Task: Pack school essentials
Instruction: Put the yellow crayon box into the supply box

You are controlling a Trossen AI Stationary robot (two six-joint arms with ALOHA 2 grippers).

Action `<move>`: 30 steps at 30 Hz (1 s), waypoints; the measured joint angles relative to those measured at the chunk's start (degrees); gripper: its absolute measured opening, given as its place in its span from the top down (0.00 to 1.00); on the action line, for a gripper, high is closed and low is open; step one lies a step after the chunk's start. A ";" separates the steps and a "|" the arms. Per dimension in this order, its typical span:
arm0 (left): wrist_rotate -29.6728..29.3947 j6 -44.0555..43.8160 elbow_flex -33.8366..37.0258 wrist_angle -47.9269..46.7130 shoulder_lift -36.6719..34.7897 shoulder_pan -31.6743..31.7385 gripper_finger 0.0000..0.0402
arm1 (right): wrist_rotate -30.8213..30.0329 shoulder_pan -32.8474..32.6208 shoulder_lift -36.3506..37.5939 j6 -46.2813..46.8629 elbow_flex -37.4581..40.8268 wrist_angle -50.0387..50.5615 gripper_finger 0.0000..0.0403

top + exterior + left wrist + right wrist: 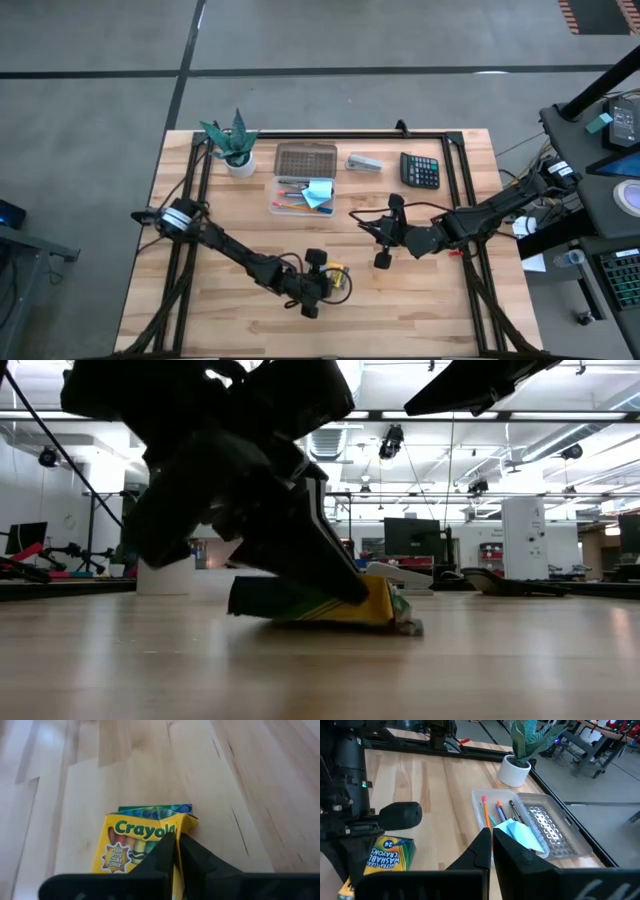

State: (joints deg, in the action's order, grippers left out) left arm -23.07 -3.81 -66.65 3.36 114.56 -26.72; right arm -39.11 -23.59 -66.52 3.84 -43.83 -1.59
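Step in hand: pickup of the crayon box [337, 281]. It lies on the wooden surface [420, 300] in the front half, about midway from left to right, well apart from the tray. Left gripper [322, 284] is down on it; the left wrist view shows the jaws brought together over the box's edge, seemingly pinching the cardboard. Low view: one end of the box tilts up off the surface under the jaws.

Right gripper [385, 232] waits right of centre, jaws closed on nothing.

Next move, by my judgement: lift and carry the box to the far tray; a thin pinch on a flap may slip.

Containers: clear tray [300, 195], far centre, holds pencils [485, 807] and a light-blue notepad [318, 192]. Its lid [306, 159] lies just beyond.
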 joint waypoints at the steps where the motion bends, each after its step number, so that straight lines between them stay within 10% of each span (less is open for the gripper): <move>1: -0.04 0.18 0.02 -0.18 -0.38 0.00 1.00 | 0.00 0.00 0.00 0.00 0.00 0.17 0.98; 17: -16.74 9.02 0.48 -22.22 -14.68 2.57 1.00 | -0.03 0.00 3.48 4.10 0.04 9.18 0.98; 30: -13.88 9.93 6.89 -25.22 -20.28 21.72 1.00 | 0.01 0.00 3.00 4.20 0.07 10.28 0.98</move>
State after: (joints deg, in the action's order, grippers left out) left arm -36.95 6.13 -59.77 -21.86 94.28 -5.00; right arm -39.11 -23.59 -63.52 8.03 -43.76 8.70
